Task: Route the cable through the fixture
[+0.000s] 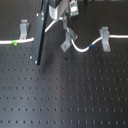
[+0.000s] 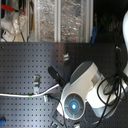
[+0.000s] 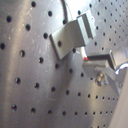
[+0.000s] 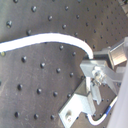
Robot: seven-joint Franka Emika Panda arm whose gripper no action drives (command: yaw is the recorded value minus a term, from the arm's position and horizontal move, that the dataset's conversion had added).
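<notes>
Midway through routing: white cable (image 1: 80,48) strung across the tabletop (image 1: 65,95), already running between the diagonal clip's prongs, end effector (image 4: 102,75) apparently clenched on it.

This is a laboratory or robotics test cell. The bench (image 1: 75,95) is a black optical breadboard, its surface covered with a regular grid of threaded holes, seen in both exterior views. Small grey metal brackets (image 1: 106,39) are mounted upright on that grid. In the second exterior view the white robot arm (image 2: 82,85) trails black cables (image 2: 112,92), and behind the bench stand clear plastic bins (image 2: 60,20) and loose equipment.
</notes>
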